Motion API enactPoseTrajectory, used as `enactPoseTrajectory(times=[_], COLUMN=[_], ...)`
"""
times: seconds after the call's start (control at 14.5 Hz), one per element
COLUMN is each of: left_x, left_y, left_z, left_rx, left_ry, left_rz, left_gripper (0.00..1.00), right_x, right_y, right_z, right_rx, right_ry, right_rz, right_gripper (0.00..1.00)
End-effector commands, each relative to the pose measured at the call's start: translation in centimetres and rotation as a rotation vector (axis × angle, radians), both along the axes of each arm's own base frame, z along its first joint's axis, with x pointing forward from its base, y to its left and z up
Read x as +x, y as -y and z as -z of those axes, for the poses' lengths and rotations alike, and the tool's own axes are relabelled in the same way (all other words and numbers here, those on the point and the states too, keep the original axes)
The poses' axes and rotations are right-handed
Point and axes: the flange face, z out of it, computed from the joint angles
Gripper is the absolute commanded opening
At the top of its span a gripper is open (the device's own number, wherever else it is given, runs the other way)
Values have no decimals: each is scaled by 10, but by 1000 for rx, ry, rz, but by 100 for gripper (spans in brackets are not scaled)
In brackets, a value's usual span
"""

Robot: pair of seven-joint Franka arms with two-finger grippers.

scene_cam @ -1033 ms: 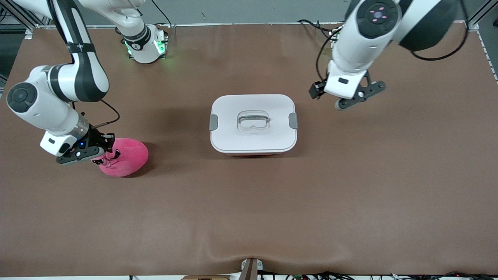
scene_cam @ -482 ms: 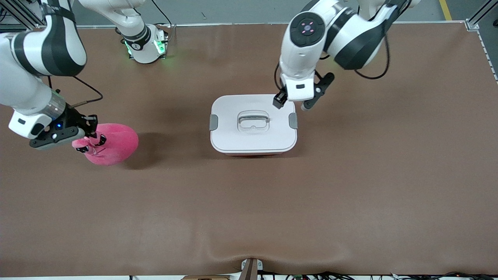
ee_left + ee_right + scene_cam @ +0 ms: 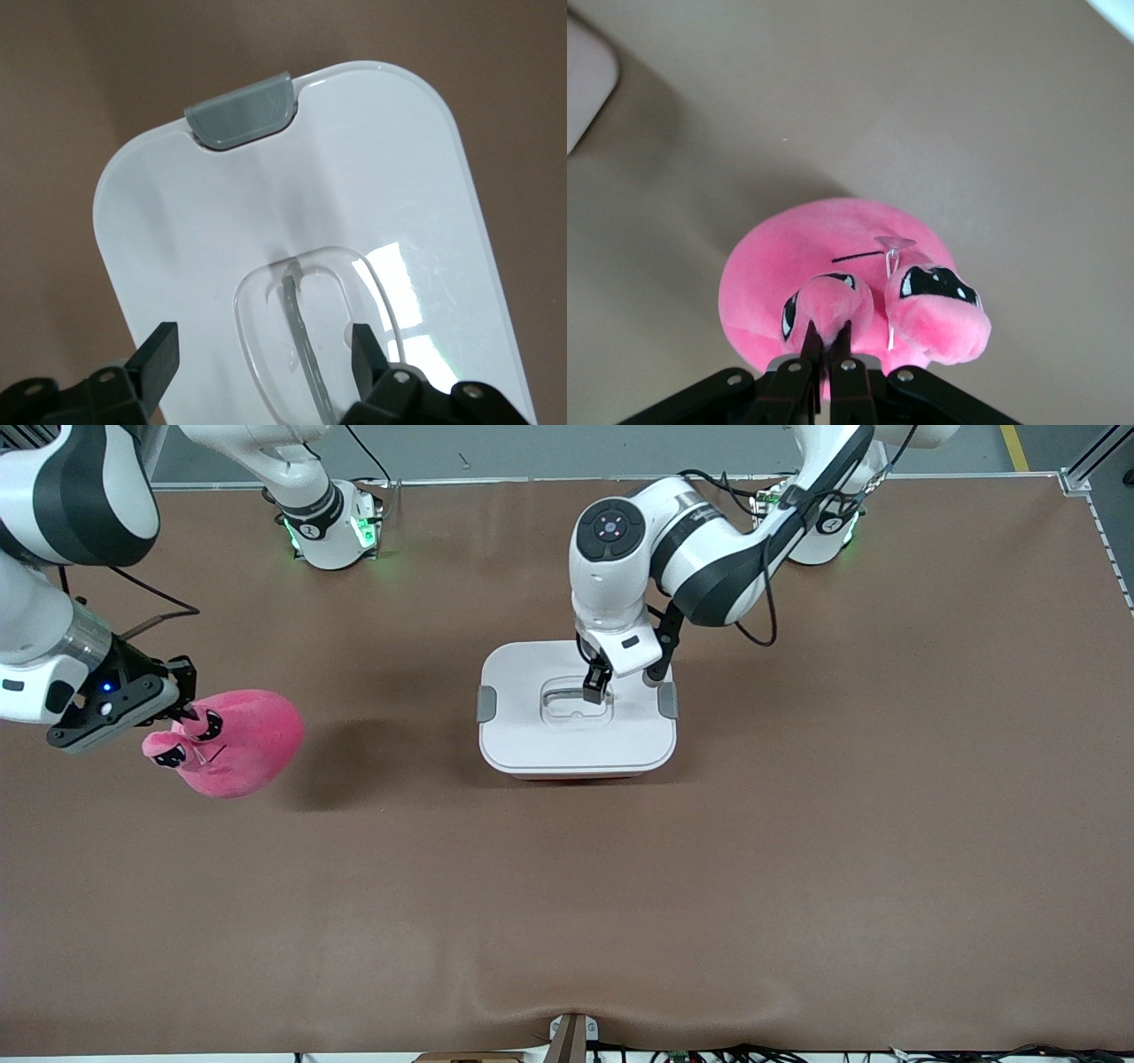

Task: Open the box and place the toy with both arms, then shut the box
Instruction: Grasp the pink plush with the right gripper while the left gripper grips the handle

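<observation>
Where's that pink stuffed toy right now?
The toy hangs from the shut right gripper, above the table toward the right arm's end.

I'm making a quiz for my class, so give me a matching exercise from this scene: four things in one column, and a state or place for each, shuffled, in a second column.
Things:
1. left tool
2. right tool
3. white lid
4. plush toy

States:
A. closed on the box
B. open, over the lid's handle
C. lifted off the table
D. pinching a pink plush bump

Pairs: 1-B, 2-D, 3-A, 4-C
</observation>
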Motion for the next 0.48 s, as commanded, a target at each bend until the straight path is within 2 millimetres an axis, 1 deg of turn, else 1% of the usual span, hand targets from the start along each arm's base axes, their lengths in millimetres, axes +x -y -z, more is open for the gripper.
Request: enactPoseTrajectory(times=[0.0, 0.14, 0.28, 0.34, 0.41], left_x=[-2, 5, 9, 8, 2], left_y=[24, 26, 28, 29, 36], left_z=[1, 6, 15, 20, 24], left_rx=[-12, -15, -7, -1, -3], left_ry=[39, 61, 93, 99, 106], left_rz=[-53, -126, -183, -194, -194], left_gripper=[87, 79, 76, 75, 72], right_x=[-1, -3, -6, -7, -7], right_y=[-15, -32, -48, -55, -60], right_z=[-22, -31, -33, -33, -33], right_rx=[11, 12, 11, 10, 9], right_ry=[7, 6, 11, 11, 13], right_rz=[-142, -196, -273, -322, -378], right_gripper=[0, 0, 0, 0, 0])
